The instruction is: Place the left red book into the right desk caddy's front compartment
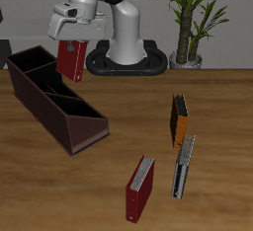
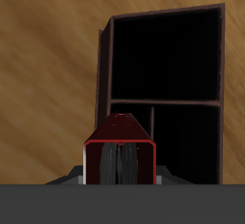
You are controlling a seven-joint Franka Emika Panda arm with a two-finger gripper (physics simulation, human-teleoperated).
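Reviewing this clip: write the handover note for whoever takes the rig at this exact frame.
Claw: shut on the left red book, which hangs upright in the air.
Right desk caddy: on the table, the book over its middle part; wrist view shows open sections below.
Done: book picked up and carried to the caddy.
Left: lower into the front compartment, release.

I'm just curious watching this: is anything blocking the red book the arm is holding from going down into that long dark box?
Nothing visible does. The gripper holds the left red book in the air above the right desk caddy, whose open sections look empty in the wrist view; only its slanted dividers separate them.
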